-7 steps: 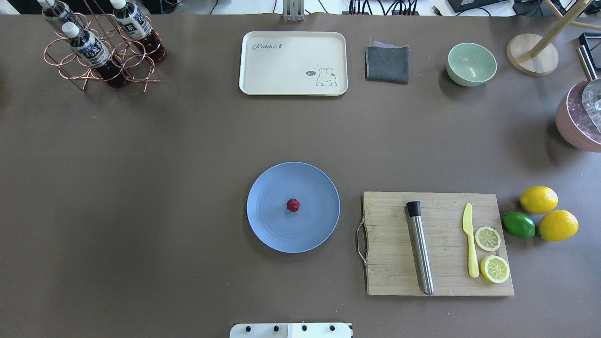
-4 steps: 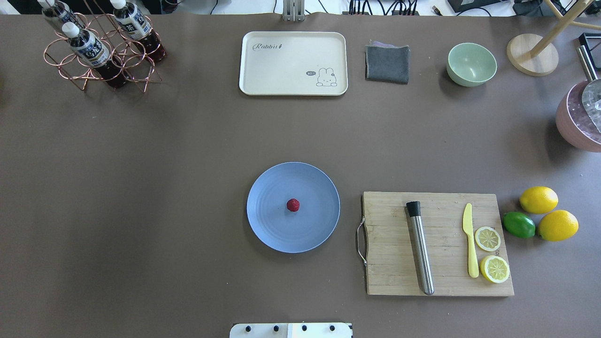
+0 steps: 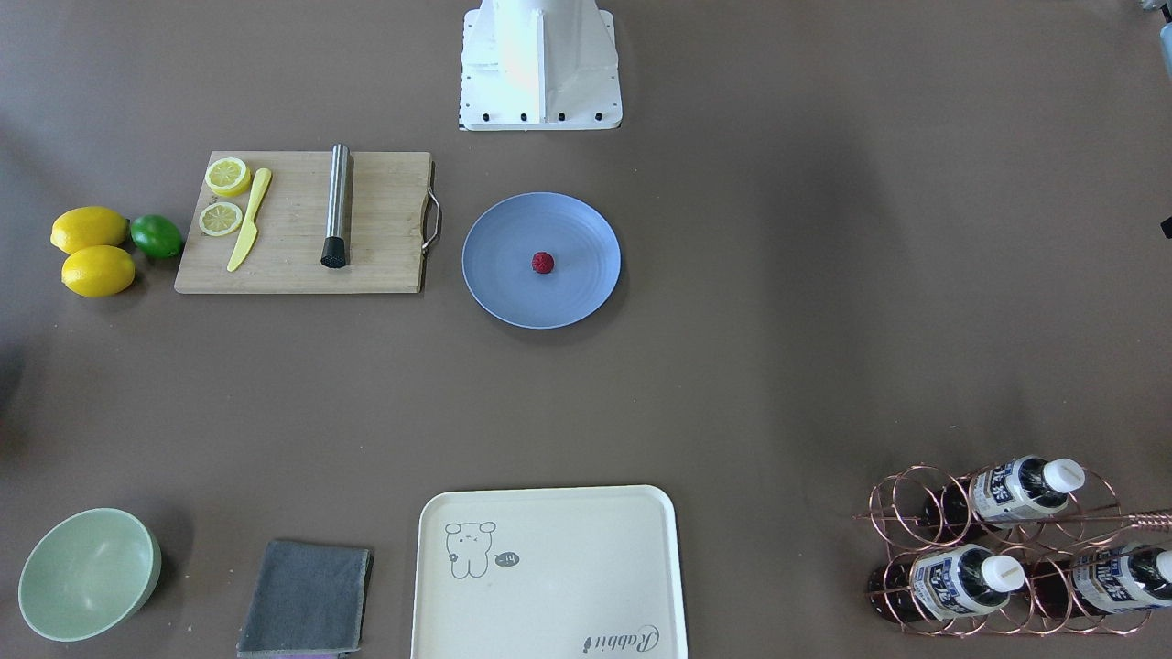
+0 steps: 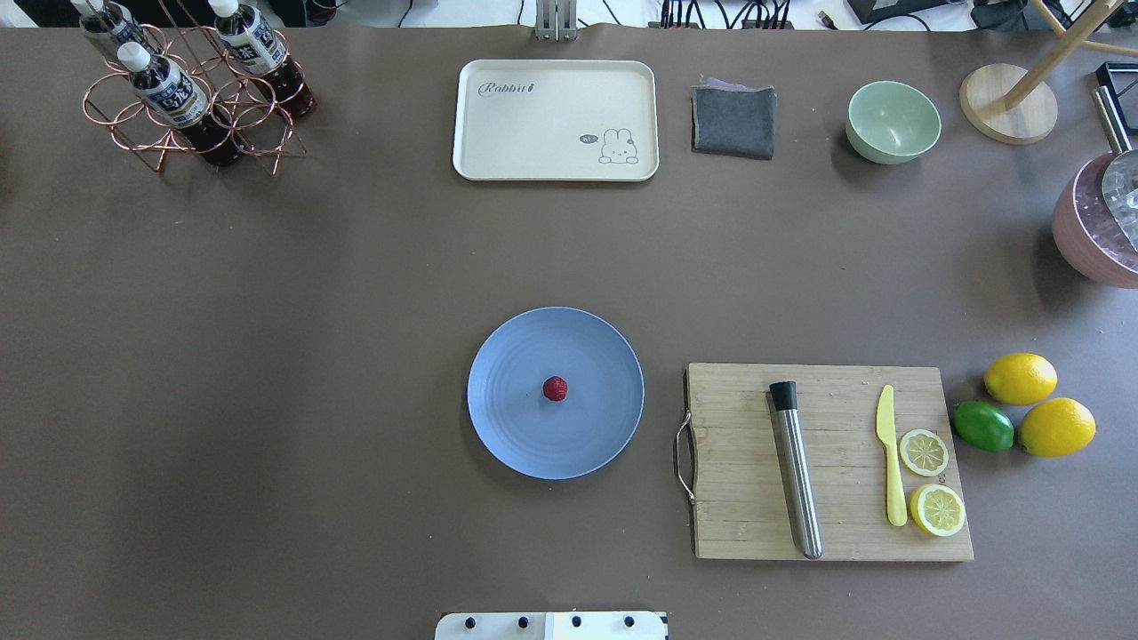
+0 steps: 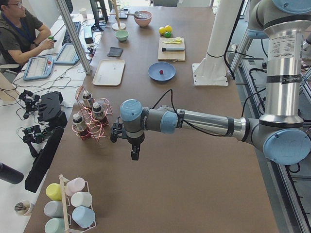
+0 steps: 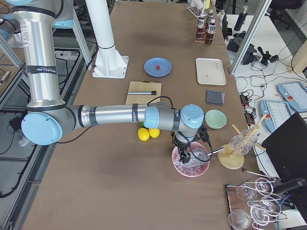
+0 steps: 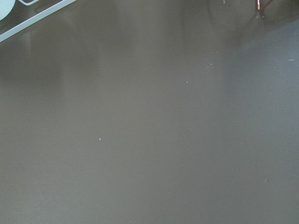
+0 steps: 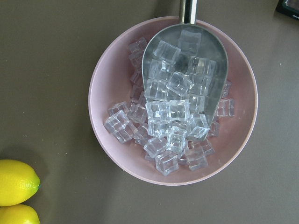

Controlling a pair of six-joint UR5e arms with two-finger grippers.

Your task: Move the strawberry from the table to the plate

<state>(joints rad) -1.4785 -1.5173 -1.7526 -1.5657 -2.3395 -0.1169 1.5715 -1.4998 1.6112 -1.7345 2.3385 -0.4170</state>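
The small dark-red strawberry (image 4: 555, 388) (image 3: 542, 263) lies at the middle of the round blue-grey plate (image 4: 516, 436) (image 3: 494, 275), which rests on the brown-grey table (image 4: 311, 356). Neither gripper is near it. My left gripper (image 5: 135, 154) hangs over bare table near the bottle rack, far from the plate. My right gripper (image 6: 184, 155) hovers over a pink bowl of ice. Both show only in the side views, so I cannot tell whether they are open or shut. The wrist views show no fingers.
Right of the plate lies a wooden cutting board (image 4: 738, 462) with a steel muddler, a yellow knife and lemon slices. Lemons and a lime (image 4: 982, 426) sit beyond it. A cream tray (image 4: 551, 116), grey cloth, green bowl (image 4: 892, 121) and bottle rack (image 4: 191, 98) line the far edge.
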